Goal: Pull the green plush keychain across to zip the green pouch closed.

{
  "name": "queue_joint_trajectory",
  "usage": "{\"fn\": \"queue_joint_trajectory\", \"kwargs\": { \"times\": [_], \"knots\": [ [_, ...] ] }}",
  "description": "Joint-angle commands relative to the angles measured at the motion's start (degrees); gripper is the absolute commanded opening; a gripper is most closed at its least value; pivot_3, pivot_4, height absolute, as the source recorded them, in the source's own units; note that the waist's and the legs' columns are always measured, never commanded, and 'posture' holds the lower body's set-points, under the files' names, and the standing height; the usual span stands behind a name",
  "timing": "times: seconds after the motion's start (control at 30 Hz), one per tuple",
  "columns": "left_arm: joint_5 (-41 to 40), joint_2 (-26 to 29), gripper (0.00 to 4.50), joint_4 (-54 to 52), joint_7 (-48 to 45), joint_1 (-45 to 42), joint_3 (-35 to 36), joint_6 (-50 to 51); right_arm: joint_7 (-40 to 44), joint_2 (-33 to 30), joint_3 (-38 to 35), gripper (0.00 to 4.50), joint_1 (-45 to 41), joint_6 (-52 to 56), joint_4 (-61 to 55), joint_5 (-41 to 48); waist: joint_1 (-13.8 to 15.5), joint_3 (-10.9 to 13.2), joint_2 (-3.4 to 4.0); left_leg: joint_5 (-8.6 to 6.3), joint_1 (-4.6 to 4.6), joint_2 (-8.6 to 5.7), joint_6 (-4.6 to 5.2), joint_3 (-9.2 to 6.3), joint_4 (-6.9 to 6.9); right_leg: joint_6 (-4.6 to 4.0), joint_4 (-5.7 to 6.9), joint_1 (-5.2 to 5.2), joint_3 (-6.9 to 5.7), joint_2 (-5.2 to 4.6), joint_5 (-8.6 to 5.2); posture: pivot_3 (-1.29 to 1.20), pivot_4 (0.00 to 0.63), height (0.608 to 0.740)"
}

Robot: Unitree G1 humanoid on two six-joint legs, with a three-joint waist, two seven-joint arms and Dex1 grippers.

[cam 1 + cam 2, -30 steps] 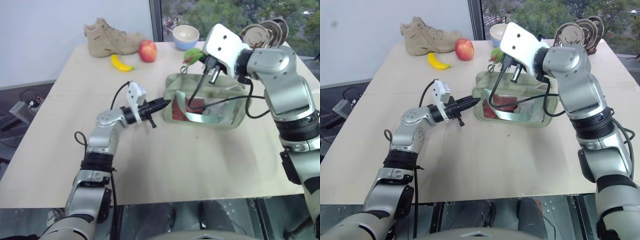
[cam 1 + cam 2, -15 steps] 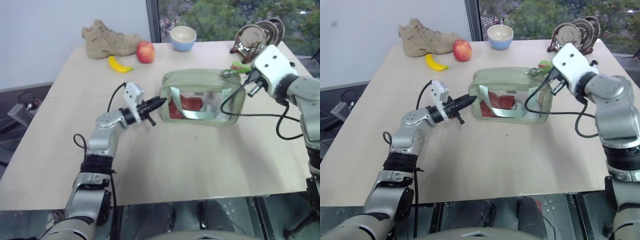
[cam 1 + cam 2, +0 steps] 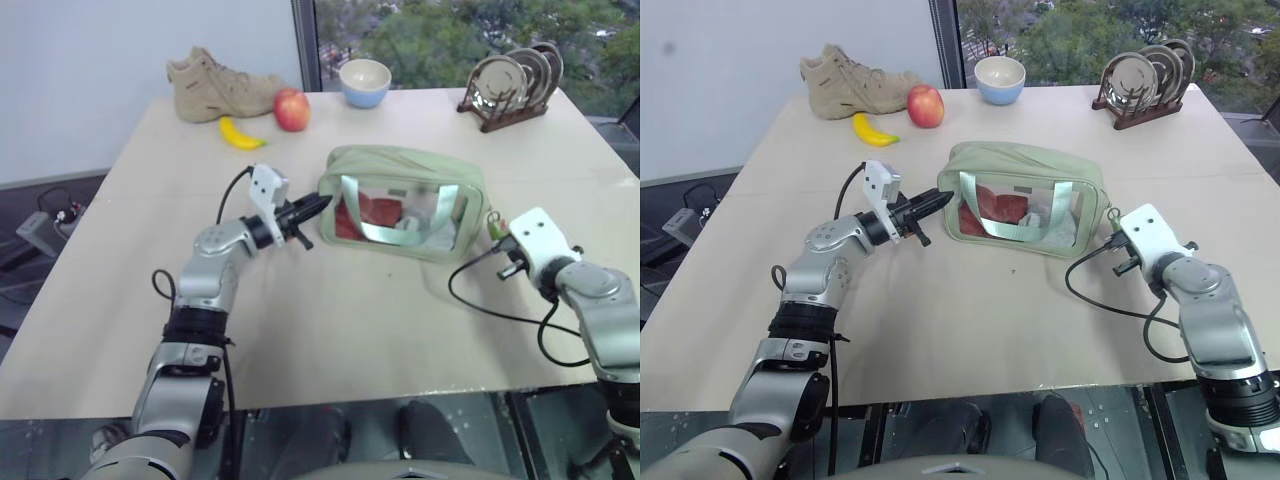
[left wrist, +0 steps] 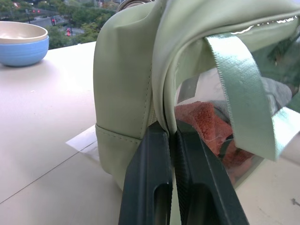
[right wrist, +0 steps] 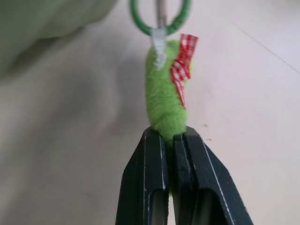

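Pale wooden bench (image 3: 330, 330) against a plain white wall (image 3: 90, 60) at far left; window (image 3: 440, 30) beyond far edge, green trees outside; grey floor (image 3: 40, 215) below.

pale wood table (image 3: 330, 330) carries green pouch (image 3: 405, 203) mid-top; tan boot (image 3: 222, 82), yellow banana (image 3: 240, 133), red apple (image 3: 291, 109), blue bowl (image 3: 364, 81), plate rack (image 3: 508, 80) along far edge.

The left arm reached forward, its gripper (image 4: 171, 140) pinched tight on the green pouch (image 3: 400, 165). The right arm was low, its gripper (image 5: 171, 136) squeezed onto the green plush keychain (image 5: 164, 93).
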Motion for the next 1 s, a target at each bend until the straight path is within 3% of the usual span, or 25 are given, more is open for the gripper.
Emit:
{"fn": "queue_joint_trajectory", "kwargs": {
  "times": [0.03, 0.23, 0.3, 0.4, 0.53, 0.57, 0.63, 0.67, 0.83, 1.0],
  "knots": [
    [0.0, 0.2, 0.0, -2.8, 2.2, 1.0, 1.4, 1.8, -0.9, -0.3, 4.8, 0.04, 0.3, -2.5, 5.1, -2.1, 0.3, 0.0, 0.0, -0.01, 0.26, 0.0, 0.0, 0.0, -0.08, 0.0, -0.08, 0.24, 0.0, 0.01, 0.0, 0.0, 0.15, 0.74],
    [-2.5, 0.7, 0.0, -10.8, 1.1, 3.9, 1.6, 6.4, -1.4, 0.3, 3.0, 0.04, -2.3, -9.0, 8.7, -0.3, 0.3, 0.0, -0.02, -0.02, 0.39, 0.0, 0.0, -0.02, -0.11, 0.0, -0.17, 0.39, 0.0, 0.01, 0.0, 0.0, 0.15, 0.74],
    [-3.2, 1.6, 0.0, -13.7, 0.7, 5.3, 1.9, 7.5, -0.2, 0.7, -0.5, 0.77, -2.2, -9.3, 6.1, 2.8, 0.3, 0.0, -0.02, -0.01, 0.37, 0.0, 0.0, -0.06, -0.16, 0.0, -0.18, 0.37, -0.03, 0.01, 0.0, 0.0, 0.15, 0.74],
    [-5.1, 3.1, 1.04, -17.9, 0.2, 7.4, 2.8, 9.7, 3.1, -0.4, -5.0, 2.02, 0.0, -9.0, 0.6, 7.1, 0.5, 0.1, 0.04, -0.01, 0.35, 0.01, 0.0, -0.07, -0.23, 0.0, -0.25, 0.35, -0.03, 0.02, -0.01, 0.0, 0.15, 0.74],
    [-7.2, 5.5, 2.84, -22.2, 0.2, 9.7, 4.8, 12.3, 8.0, -2.3, -12.2, 3.91, 5.1, -6.4, -8.7, 14.0, 0.8, 0.1, 0.06, -0.01, 0.32, 0.01, 0.0, -0.14, -0.4, 0.0, -0.41, 0.34, -0.09, 0.02, -0.01, 0.0, 0.15, 0.74],
    [-7.3, 6.3, 3.49, -23.2, 0.1, 10.5, 5.4, 12.2, 9.3, -2.6, -14.7, 4.5, 6.8, -5.4, -11.4, 16.2, 0.9, 0.1, 0.06, -0.01, 0.31, 0.01, 0.0, -0.14, -0.43, 0.0, -0.45, 0.34, -0.1, 0.02, -0.01, 0.0, 0.15, 0.74],
    [-7.6, 8.5, 4.31, -25.1, -0.8, 13.1, 7.0, 11.7, 12.2, -3.6, -21.0, 4.5, 11.5, -4.5, -17.4, 20.2, 1.3, 0.1, 0.07, -0.02, 0.34, 0.01, 0.0, -0.15, -0.48, 0.0, -0.48, 0.35, -0.1, 0.01, -0.01, 0.0, 0.15, 0.74],
    [-8.2, 9.4, 4.45, -26.2, -1.3, 14.4, 7.8, 11.8, 13.3, -3.4, -24.2, 4.5, 13.6, -3.4, -20.2, 22.7, 1.4, 0.1, 0.1, -0.01, 0.36, 0.01, 0.0, -0.15, -0.57, 0.0, -0.52, 0.34, -0.09, 0.01, -0.01, 0.0, 0.15, 0.74],
    [-10.2, 14.5, 4.45, -29.1, -2.6, 20.5, 12.5, 13.2, 17.4, -1.9, -38.4, 4.5, 26.2, 0.8, -31.2, 32.4, 2.1, 0.2, 0.17, -0.02, 0.47, 0.06, 0.0, -0.15, -0.79, -0.01, -0.71, 0.42, -0.09, 0.04, -0.01, 0.0, 0.15, 0.74],
    [-11.7, 19.4, 4.45, -29.5, -5.7, 25.3, 15.5, 14.8, 17.9, -1.2, -45.6, 4.5, 35.8, 0.9, -35.0, 35.8, 2.3, 0.2, 0.21, -0.03, 0.51, 0.05, 0.0, -0.09, -0.81, -0.01, -0.75, 0.49, -0.06, 0.04, -0.01, 0.0, 0.15, 0.74]
  ]
}}
